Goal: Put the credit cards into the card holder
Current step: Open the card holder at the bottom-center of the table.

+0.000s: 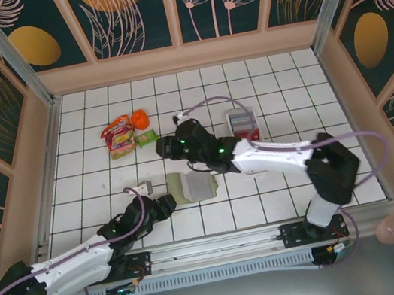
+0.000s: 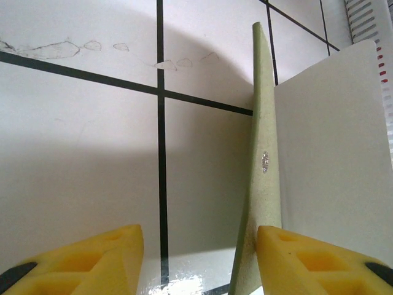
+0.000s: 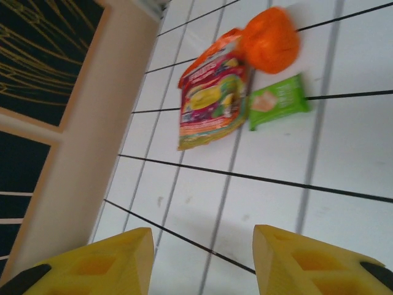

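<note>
We judge the task to be at its opening step, with no card in hand yet. The small olive-green folding card holder (image 1: 179, 187) lies spread open on the white tiled table (image 1: 261, 75), just beyond our left gripper (image 1: 167, 201). That gripper's yellow fingers (image 2: 110, 252) are apart, and one green flap (image 2: 261, 166) stands on edge beside the right-hand one, unpinched. Our right gripper (image 3: 199, 236) hangs with its jaws apart and empty near the crinkly red-orange snack packets (image 3: 212, 98). The thin red credit cards (image 1: 247, 136) seem to lie at the near end of the long white plastic tray (image 1: 239, 115), well apart from the card holder. Next, the right gripper must go down to the card holder and close on it.
</note>
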Controlling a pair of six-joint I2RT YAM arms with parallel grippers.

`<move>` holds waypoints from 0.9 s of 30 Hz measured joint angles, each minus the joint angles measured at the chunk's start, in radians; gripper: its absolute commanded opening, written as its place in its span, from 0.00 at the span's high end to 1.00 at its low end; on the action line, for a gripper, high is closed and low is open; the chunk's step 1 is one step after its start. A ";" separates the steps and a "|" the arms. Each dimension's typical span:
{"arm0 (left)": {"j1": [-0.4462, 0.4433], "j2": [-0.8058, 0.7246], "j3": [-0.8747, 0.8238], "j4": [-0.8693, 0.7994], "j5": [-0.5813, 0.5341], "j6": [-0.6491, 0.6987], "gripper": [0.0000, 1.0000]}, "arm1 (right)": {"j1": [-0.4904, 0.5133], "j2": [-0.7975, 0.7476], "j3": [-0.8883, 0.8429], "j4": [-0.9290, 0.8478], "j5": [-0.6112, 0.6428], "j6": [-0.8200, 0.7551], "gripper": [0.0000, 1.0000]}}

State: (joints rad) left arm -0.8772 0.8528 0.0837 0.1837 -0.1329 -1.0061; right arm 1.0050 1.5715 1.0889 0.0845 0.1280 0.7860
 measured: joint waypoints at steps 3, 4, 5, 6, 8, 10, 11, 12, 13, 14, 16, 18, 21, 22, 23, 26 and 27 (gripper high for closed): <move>0.000 0.009 0.000 0.000 0.000 0.000 0.49 | 0.000 -0.134 -0.124 -0.053 0.037 0.043 0.23; 0.000 0.011 0.001 0.000 0.000 0.001 0.49 | 0.000 -0.161 -0.170 -0.067 0.037 0.062 0.15; 0.000 0.012 0.001 0.000 0.000 0.003 0.49 | 0.003 -0.171 -0.207 -0.079 0.035 0.085 0.12; 0.000 0.013 0.001 0.000 0.000 0.003 0.49 | 0.009 -0.170 -0.240 -0.087 0.035 0.108 0.11; 0.000 0.016 0.001 0.000 -0.003 0.003 0.49 | 0.032 -0.145 -0.289 -0.116 0.029 0.150 0.11; 0.000 0.021 0.003 0.000 -0.004 0.003 0.49 | 0.062 -0.106 -0.307 -0.137 0.020 0.182 0.11; 0.000 0.022 0.003 0.000 -0.004 0.003 0.49 | 0.074 -0.088 -0.308 -0.139 0.011 0.193 0.11; 0.000 0.023 0.003 0.001 -0.004 0.003 0.49 | 0.082 -0.073 -0.308 -0.137 0.003 0.201 0.10; 0.000 0.023 0.003 0.002 -0.004 0.003 0.49 | 0.092 -0.057 -0.308 -0.134 -0.003 0.212 0.10; 0.000 0.023 0.003 0.003 -0.004 0.003 0.49 | 0.096 -0.045 -0.308 -0.133 -0.008 0.219 0.10; 0.000 0.023 0.003 0.003 -0.003 0.003 0.49 | 0.097 -0.027 -0.308 -0.126 -0.019 0.224 0.10; 0.000 0.023 0.003 0.003 -0.003 0.003 0.49 | 0.097 -0.012 -0.302 -0.112 -0.026 0.227 0.10; 0.000 0.023 0.003 0.003 -0.003 0.003 0.50 | 0.098 0.020 -0.281 -0.096 -0.041 0.235 0.10; 0.000 0.022 0.003 0.003 -0.003 0.003 0.50 | 0.099 0.032 -0.276 -0.088 -0.047 0.238 0.10; 0.000 0.021 0.003 0.004 -0.003 0.003 0.50 | 0.101 0.041 -0.274 -0.082 -0.051 0.241 0.10; 0.000 0.014 0.003 0.003 -0.003 0.003 0.50 | 0.106 0.063 -0.270 -0.074 -0.058 0.243 0.10; 0.000 0.011 0.003 0.003 -0.003 0.003 0.50 | 0.107 0.068 -0.266 -0.074 -0.058 0.244 0.10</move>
State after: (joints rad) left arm -0.8772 0.8639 0.0868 0.1871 -0.1360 -1.0035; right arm 1.1122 1.6398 0.8230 0.0101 0.0700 1.0302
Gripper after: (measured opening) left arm 0.503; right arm 0.897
